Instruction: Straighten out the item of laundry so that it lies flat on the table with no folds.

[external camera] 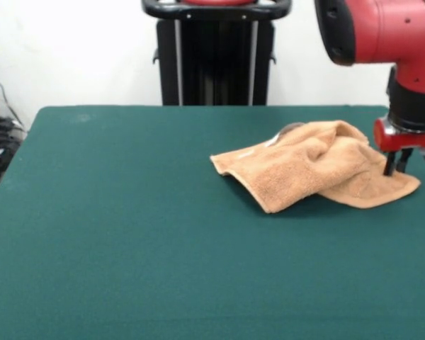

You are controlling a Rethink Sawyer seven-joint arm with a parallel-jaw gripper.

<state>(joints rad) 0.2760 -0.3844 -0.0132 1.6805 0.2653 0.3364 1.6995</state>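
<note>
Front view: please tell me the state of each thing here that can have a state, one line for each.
towel: crumpled, folded over itself, not flat, lying on the right part of the table.
gripper: lowered onto the towel's right end, fingertips close together at the cloth; a firm grasp cannot be confirmed.
table: covered in dark green cloth, bearing only the towel.
</note>
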